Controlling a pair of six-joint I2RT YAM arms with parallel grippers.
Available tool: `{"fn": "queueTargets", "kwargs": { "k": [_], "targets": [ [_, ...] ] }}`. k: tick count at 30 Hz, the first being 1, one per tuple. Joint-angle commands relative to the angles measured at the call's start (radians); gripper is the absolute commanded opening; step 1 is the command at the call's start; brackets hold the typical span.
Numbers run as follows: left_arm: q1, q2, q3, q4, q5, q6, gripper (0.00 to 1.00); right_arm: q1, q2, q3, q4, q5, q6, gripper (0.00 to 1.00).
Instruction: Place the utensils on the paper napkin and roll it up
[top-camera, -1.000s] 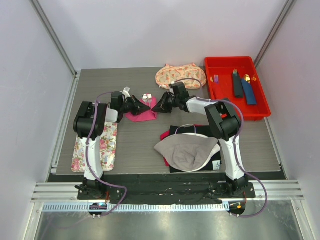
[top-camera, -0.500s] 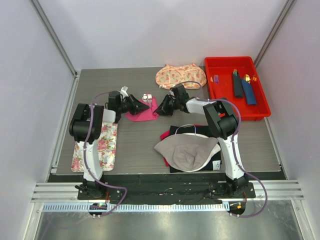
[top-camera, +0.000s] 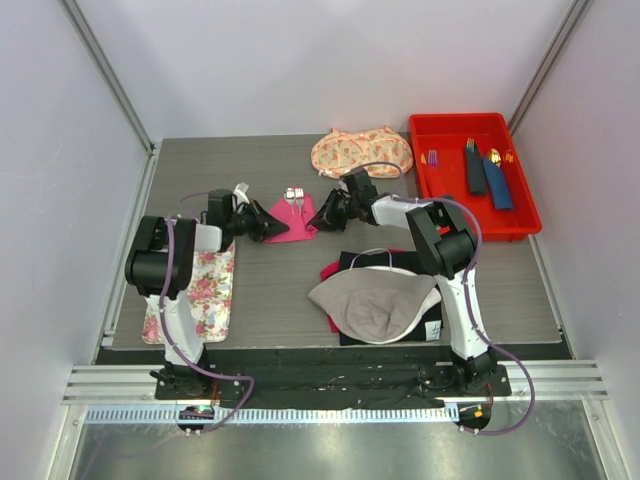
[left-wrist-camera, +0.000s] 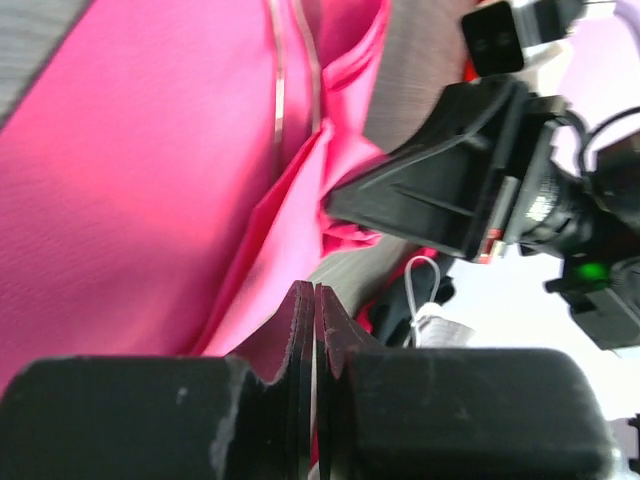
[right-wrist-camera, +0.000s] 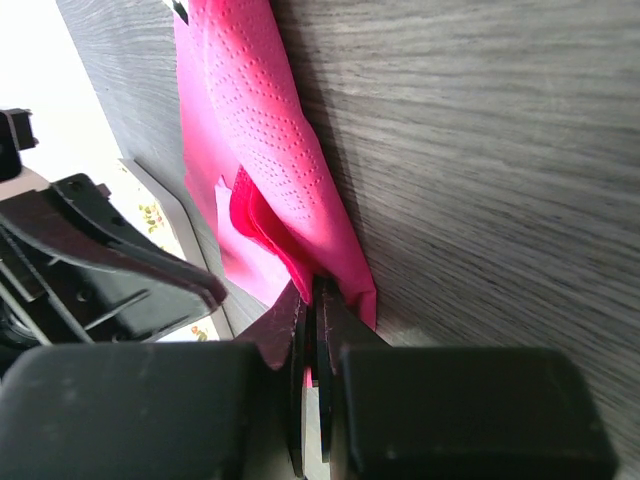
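The pink paper napkin lies partly folded on the grey table between my two grippers. The silver utensils show at its far edge; in the left wrist view their slim handles lie on the napkin. My left gripper is at the napkin's left side, its jaws pressed shut. My right gripper is at the right side, shut on a folded corner of the napkin.
A red tray at the right holds gold and purple utensils and navy napkin rolls. A floral mat lies at the left under the left arm. A floral cloth lies at the back. Grey and black fabric lies at the front.
My left gripper has moved left and slightly nearer. The napkin has not spread wider to the left with it. My right gripper has hardly moved.
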Motion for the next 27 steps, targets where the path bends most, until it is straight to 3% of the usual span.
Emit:
{"fn": "queueTargets", "kwargs": {
  "k": [1, 27],
  "targets": [
    [0.005, -0.014, 0.009, -0.086, -0.037, 0.076, 0.03, 0.006, -0.021, 0.037, 0.002, 0.023, -0.022, 0.07],
    [-0.009, 0.05, 0.11, -0.279, -0.081, 0.189, 0.0, 0.06, -0.009, 0.109, 0.039, -0.016, 0.093, 0.06]
  ]
}}
